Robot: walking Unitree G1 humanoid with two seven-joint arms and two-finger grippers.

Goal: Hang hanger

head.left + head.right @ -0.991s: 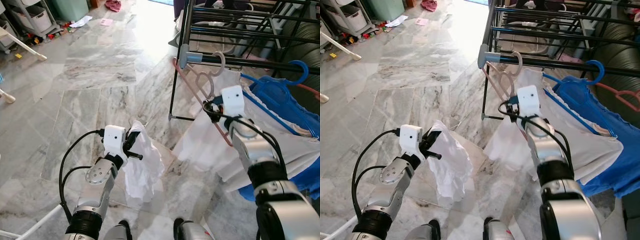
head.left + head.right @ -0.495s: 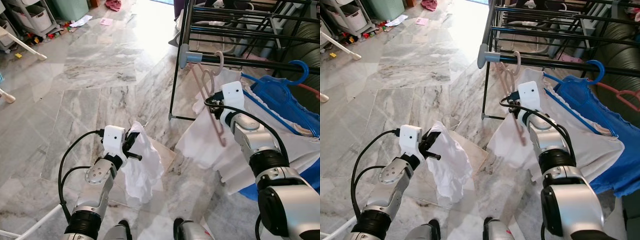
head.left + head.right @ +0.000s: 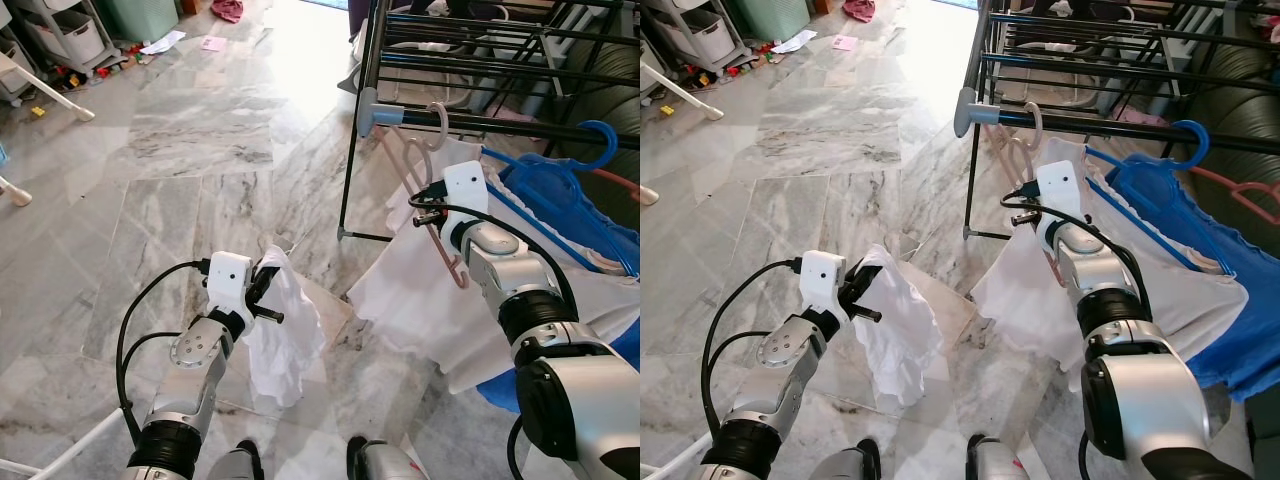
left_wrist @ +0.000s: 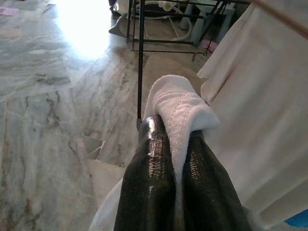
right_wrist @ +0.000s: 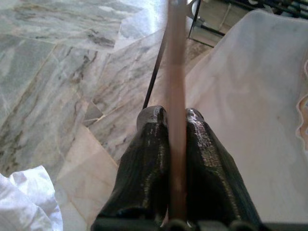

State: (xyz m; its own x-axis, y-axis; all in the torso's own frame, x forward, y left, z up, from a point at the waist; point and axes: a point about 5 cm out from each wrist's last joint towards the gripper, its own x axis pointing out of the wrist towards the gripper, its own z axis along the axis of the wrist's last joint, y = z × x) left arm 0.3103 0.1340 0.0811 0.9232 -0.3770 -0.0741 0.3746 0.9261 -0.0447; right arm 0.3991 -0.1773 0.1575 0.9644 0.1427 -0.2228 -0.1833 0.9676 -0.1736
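My right gripper (image 3: 418, 207) is raised beside the rack (image 3: 372, 60); its fingers (image 5: 154, 159) are pressed together on the pink hanger (image 3: 425, 170), pinching the thin bar between them; my right wrist view shows that bar (image 5: 176, 96) running straight up out of the pinch, with a white sheet (image 5: 250, 96) beside it and the marble floor (image 5: 57, 72) beyond. From my head, the hanger's hook (image 3: 438, 122) curls over the rack's black rail (image 3: 520, 126) just beside the grey corner joint (image 3: 368, 110); whether the hook rests its weight on the rail I cannot tell; the hanger's body slopes down from the hook past my fingers and ends against the white sheet (image 3: 430, 300) draped below. A blue hanger (image 3: 600, 140) hooks on the same rail further along, carrying a blue garment (image 3: 560, 200).

My left gripper (image 3: 262, 290) is held low over the floor, well apart from the rack; its fingers (image 4: 154, 163) are closed on a white cloth (image 3: 285, 340); the head views show the cloth hanging down in a loose bunch below the pinch; my left wrist view shows its stitched hem (image 4: 180, 115) folded over the fingertips, a rack leg (image 4: 141, 57) standing ahead, and the white sheet to one side.

Far off on the floor lie scattered papers (image 3: 160, 44) and a red cloth (image 3: 227, 10).
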